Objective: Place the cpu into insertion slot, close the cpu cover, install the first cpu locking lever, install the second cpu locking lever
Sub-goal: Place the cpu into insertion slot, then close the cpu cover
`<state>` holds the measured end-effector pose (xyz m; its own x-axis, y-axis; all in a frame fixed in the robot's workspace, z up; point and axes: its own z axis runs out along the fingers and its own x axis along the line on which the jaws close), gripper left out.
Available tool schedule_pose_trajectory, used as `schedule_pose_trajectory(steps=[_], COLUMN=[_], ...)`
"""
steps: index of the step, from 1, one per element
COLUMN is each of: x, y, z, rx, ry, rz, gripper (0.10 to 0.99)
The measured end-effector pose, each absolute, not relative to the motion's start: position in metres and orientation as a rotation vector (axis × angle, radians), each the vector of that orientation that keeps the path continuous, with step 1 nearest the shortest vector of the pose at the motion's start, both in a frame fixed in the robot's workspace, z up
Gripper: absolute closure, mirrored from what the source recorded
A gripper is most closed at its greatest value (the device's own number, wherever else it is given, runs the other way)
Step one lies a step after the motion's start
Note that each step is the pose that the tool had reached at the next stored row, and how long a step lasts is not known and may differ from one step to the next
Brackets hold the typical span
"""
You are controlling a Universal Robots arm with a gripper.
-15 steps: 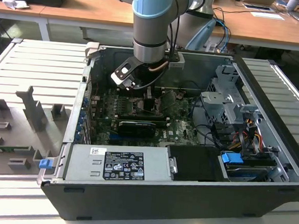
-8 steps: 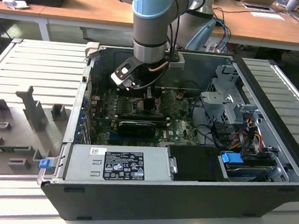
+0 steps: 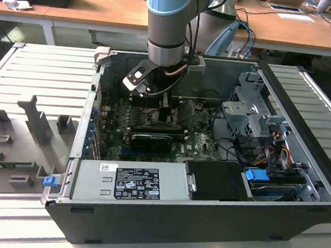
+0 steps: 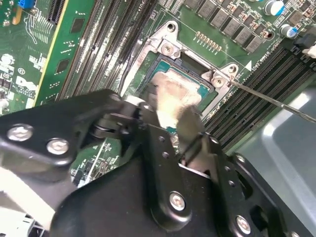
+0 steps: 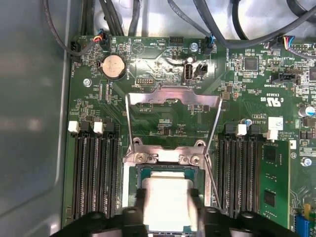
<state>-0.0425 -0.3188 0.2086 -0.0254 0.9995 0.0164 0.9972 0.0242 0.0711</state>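
In the first wrist view the cpu, a pale square chip, lies level over the insertion slot on the green board. My gripper has a black finger at each of its two opposite sides and is still closing on it. The cpu cover, a silvery frame with a cut-out middle, stands swung open behind the socket. In the second wrist view the cpu sits within the silvery rim of the insertion slot, partly hidden by the gripper body. A thin locking lever sticks out free beside the socket. In the exterior view the gripper reaches down into the computer case.
Memory slots run along both sides of the socket. A long black card, the grey power supply and a drive cage with cables crowd the case. The case walls close in around the arm.
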Motion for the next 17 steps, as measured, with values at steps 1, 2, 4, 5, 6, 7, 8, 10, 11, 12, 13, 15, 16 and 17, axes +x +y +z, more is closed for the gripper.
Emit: schedule_pose_trajectory(steps=[1, 2, 4, 5, 6, 7, 8, 10, 11, 12, 13, 15, 16, 17], x=[-0.0421, -0.0418, -0.0414, -0.0414, -0.0413, -0.0414, -0.0413, -0.0413, -0.0413, -0.0413, -0.0413, -0.0414, -0.0414, -0.0414], y=[-0.3188, -0.3188, -0.3188, -0.3188, -0.3188, -0.3188, -0.3188, -0.3188, -0.3188, -0.3188, -0.3188, -0.3188, -0.3188, -0.3188], z=[0.2094, 0.2102, 0.2118, 0.2121, 0.2127, 0.2133, 0.2137, 0.2139, 0.2143, 0.2146, 0.2147, 0.2152, 0.2155, 0.2170], rx=[2.167, 2.169, 2.172, 2.172, 2.172, 2.172, 2.172, 2.172, 2.172, 2.172, 2.172, 2.172, 2.172, 2.172], ry=[2.222, 2.223, 2.226, 2.226, 2.226, 2.226, 2.226, 2.226, 2.226, 2.226, 2.226, 2.226, 2.226, 2.226], rz=[0.095, 0.091, 0.086, 0.085, 0.085, 0.085, 0.085, 0.085, 0.085, 0.085, 0.085, 0.085, 0.084, 0.085], gripper=[0.682, 0.800, 0.980, 0.980, 0.980, 0.980, 0.980, 0.980, 0.980, 0.980, 0.980, 0.980, 0.980, 0.980])
